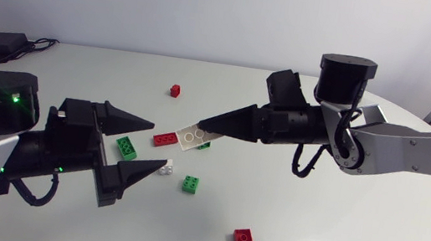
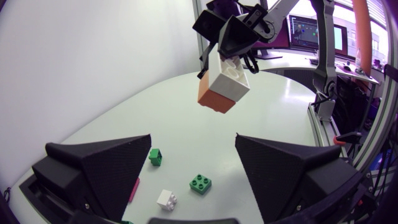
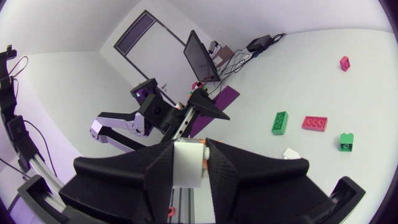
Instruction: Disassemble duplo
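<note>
My right gripper [image 1: 206, 124] is shut on a white and orange duplo stack [image 1: 192, 137] and holds it above the middle of the table. In the right wrist view the white brick [image 3: 188, 163] sits clamped between both fingers, with an orange sliver beside it. From the left wrist view the stack [image 2: 224, 87] hangs ahead of and above my left gripper [image 2: 193, 138], which is open and holds nothing. My left gripper [image 1: 160, 144] points at the stack from the left, a short way from it.
Loose bricks lie under and around the grippers: a flat red brick [image 1: 165, 139], a green brick [image 1: 126, 148], a small white brick [image 1: 166, 167], another green brick [image 1: 190, 185], a red brick [image 1: 244, 239] near the front and a small red brick [image 1: 175, 90] farther back.
</note>
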`<action>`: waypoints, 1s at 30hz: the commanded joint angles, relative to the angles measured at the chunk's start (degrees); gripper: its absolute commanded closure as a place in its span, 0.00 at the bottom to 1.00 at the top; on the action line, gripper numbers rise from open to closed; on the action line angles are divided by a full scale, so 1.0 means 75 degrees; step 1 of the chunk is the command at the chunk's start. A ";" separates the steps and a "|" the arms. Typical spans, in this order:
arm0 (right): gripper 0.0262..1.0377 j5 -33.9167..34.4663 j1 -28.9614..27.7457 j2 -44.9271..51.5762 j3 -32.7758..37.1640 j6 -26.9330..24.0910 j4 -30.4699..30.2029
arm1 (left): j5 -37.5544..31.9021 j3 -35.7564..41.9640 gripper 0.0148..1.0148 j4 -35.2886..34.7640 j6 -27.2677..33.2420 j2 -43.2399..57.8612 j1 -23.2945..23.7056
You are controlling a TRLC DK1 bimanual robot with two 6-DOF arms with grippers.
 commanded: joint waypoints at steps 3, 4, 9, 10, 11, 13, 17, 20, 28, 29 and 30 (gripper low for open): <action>0.75 -0.0142 0.0018 0.0180 0.0204 0.0410 0.0148 | -0.0462 -0.0369 0.07 0.0208 0.0052 -0.0296 -0.0451; 0.75 -0.0142 0.0041 0.0191 0.0204 0.0410 0.0148 | -0.0568 -0.0393 0.07 0.0232 0.0075 -0.0296 -0.0557; 0.75 -0.0142 0.0182 0.0273 0.0239 0.0445 0.0148 | -0.1142 -0.0475 0.07 0.0372 0.0193 -0.0296 -0.0944; 0.75 -0.0142 0.0217 0.0320 0.0262 0.0445 0.0160 | -0.1283 -0.0498 0.07 0.0443 0.0193 -0.0296 -0.1002; 0.75 -0.0142 0.0229 0.0344 0.0274 0.0445 0.0160 | -0.1294 -0.0510 0.07 0.0454 0.0193 -0.0296 -0.1014; 0.75 -0.0142 0.0276 0.0391 0.0286 0.0445 0.0160 | -0.1318 -0.0521 0.07 0.0489 0.0204 -0.0296 -0.1061; 0.75 -0.0142 0.0428 0.0484 0.0286 0.0445 0.0195 | -0.1482 -0.0557 0.07 0.0513 0.0286 -0.0307 -0.1213; 0.75 -0.0154 0.0498 0.0555 0.0286 0.0445 0.0195 | -0.1540 -0.0580 0.07 0.0513 0.0345 -0.0366 -0.1237; 0.75 -0.0259 0.0639 0.0648 0.0274 0.0445 0.0207 | -0.1892 -0.0557 0.16 0.0548 0.0286 -0.0354 -0.1248; 0.75 -0.0259 0.0662 0.0660 0.0274 0.0445 0.0207 | -0.1904 -0.0533 0.18 0.0548 0.0275 -0.0331 -0.1248; 0.75 -0.0259 0.0686 0.0684 0.0286 0.0445 0.0207 | -0.1904 -0.0521 0.21 0.0548 0.0275 -0.0272 -0.1260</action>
